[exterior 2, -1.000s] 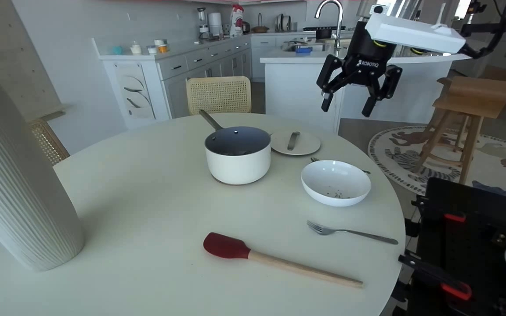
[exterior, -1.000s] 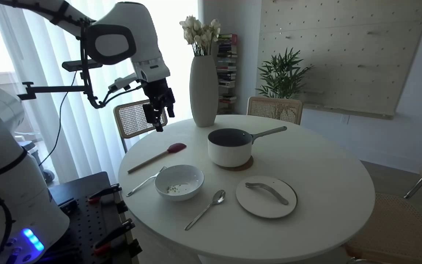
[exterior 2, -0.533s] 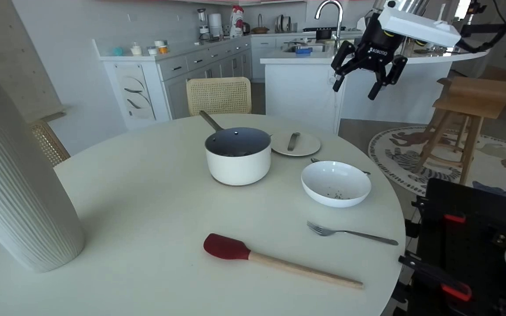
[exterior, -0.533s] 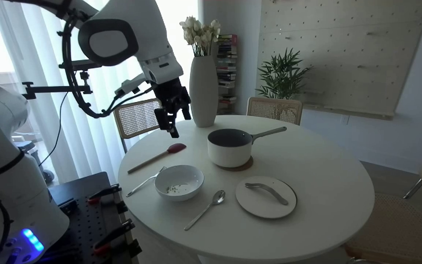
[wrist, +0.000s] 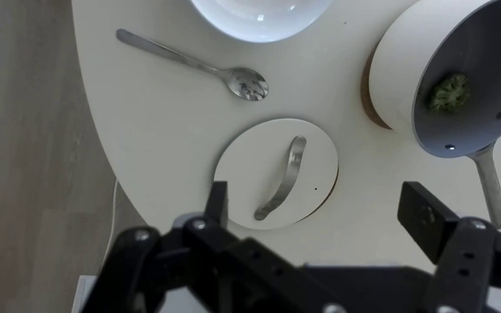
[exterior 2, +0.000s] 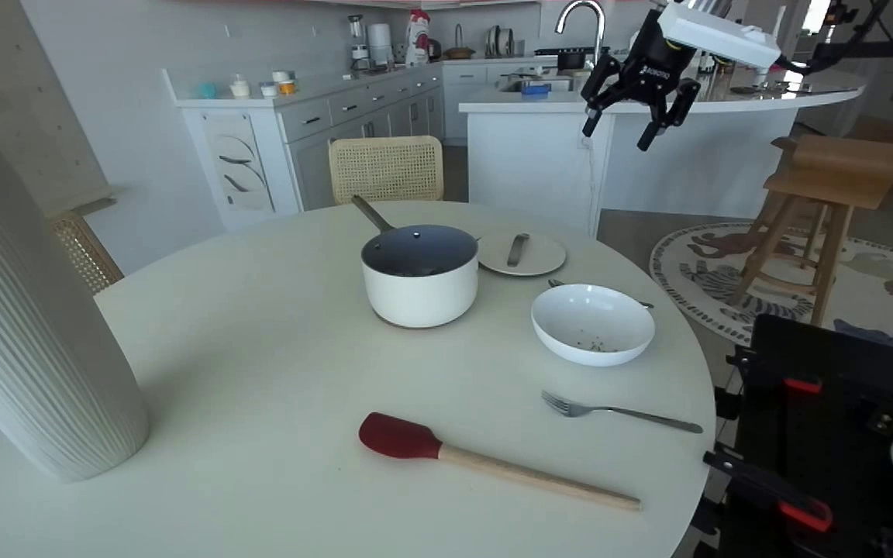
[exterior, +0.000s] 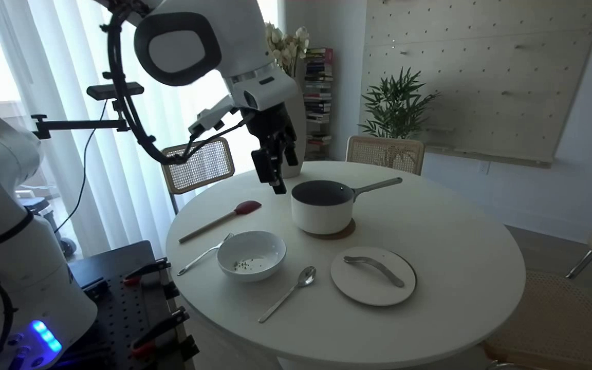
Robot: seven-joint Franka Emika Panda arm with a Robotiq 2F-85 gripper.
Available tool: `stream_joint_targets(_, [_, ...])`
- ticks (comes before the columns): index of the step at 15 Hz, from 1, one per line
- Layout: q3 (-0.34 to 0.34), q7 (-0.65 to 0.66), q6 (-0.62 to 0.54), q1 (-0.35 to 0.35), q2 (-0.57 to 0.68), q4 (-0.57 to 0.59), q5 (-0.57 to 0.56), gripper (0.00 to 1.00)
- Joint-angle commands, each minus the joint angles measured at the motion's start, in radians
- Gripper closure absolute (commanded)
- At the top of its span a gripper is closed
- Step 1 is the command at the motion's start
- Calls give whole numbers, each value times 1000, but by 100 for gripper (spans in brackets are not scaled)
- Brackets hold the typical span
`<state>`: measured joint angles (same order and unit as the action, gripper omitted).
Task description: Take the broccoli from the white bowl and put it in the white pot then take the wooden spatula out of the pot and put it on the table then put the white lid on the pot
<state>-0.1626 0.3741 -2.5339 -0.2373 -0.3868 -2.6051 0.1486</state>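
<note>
Gripper (wrist: 315, 192) spread wide, imo pinching could twist the white lid (wrist: 250, 174) cuz its handle (wrist: 292, 168) slants 1-to-7 o'clock (wrist view).

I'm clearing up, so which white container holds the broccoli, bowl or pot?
The pot, straight-sided with a long handle: the wrist view shows the broccoli inside. The bowl shows only small crumbs.

In an exterior view, upper right of the frame, slightly blurred white lettering (exterior 2: 654, 72) on the black claw (exterior 2: 617, 138) reads ROBOTIQ. Book spines (exterior: 319, 106), upper middle of an exterior view, are too small to read.
</note>
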Motion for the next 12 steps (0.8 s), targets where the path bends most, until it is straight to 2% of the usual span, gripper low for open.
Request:
stream_joint_targets(1, [-28, -67, -10, 6, 115, 104, 32, 0])
stream_joint_targets(6, [-52, -95, -26, 15, 255, 201, 84, 0])
stream_joint_targets(12, [-61, -144, -62, 13, 414, 297, 218, 0])
